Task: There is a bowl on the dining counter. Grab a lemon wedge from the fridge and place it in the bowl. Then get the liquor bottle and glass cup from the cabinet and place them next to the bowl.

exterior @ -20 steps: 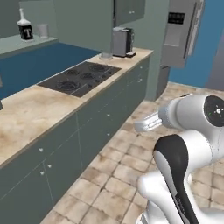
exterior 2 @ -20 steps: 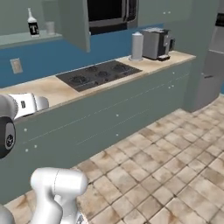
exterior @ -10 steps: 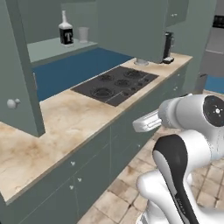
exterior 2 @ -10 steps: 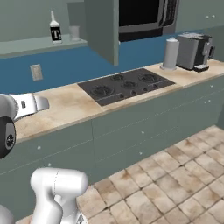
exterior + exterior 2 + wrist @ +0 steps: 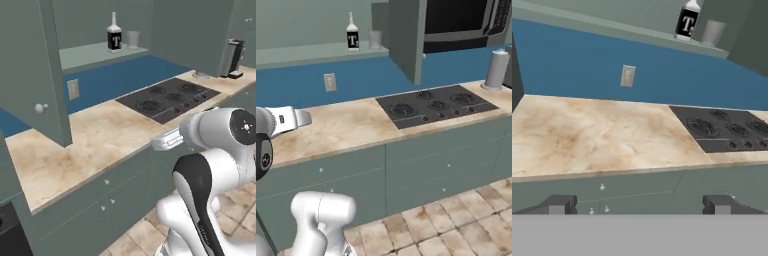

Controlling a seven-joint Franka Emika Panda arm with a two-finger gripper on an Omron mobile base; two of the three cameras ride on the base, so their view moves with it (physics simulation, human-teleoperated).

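Claw: fingers spread wide at bottom of hand view, pinching nothing, well short of the shelf.
Liquor bottle: upright on open cabinet shelf, upper centre of left base view; dark label with a white T, slim neck. Judged rigid, smooth, likely slippery and breakable; best gripped across the labelled body, not the neck.
Glass cup: just beside the bottle, on its right; light, fragile; take around the wall.
Hob: below, on beige worktop.

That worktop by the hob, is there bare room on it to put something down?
Yes: the worktop is bare between the hob and the open cabinet door, below the wall outlet. The shelf is bare except where bottle and cup stand.
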